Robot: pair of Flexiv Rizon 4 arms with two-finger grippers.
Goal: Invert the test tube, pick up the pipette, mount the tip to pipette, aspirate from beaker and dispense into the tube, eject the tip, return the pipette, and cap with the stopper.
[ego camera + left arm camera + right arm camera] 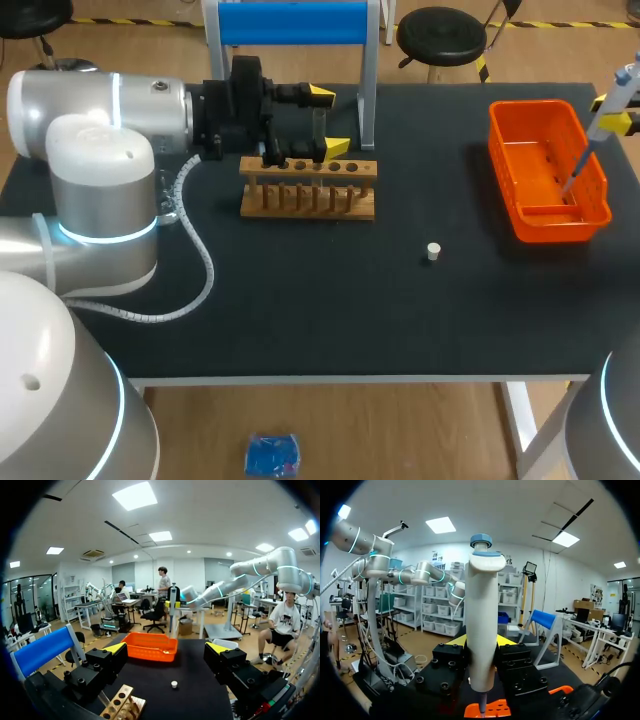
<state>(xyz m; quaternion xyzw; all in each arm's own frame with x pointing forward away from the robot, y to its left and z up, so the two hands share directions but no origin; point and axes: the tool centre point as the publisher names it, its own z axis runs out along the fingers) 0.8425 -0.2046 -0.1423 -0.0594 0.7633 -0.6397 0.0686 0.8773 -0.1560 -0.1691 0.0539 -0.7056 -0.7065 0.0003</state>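
Pipette (pixel 481 625) pinched upright in right hand (pixel 481 641) above orange basket (pixel 545 215), left hand (pixel 328 121) spread over wooden rack (pixel 308 190), white stopper (pixel 433 251) loose on worktop (pixel 300 300), visible from head and left wrist views.

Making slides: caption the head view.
Left gripper open at wooden rack; right gripper holds pipette over orange bin; stopper on table.

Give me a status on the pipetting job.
Looks done: pipette picked up, tip mounted. In hand: right gripper holds the pipette over the orange basket, so ejection looks near. Still to do: return to the blue stand, and capping, since the stopper lies on the table. The left gripper is open at the rack.
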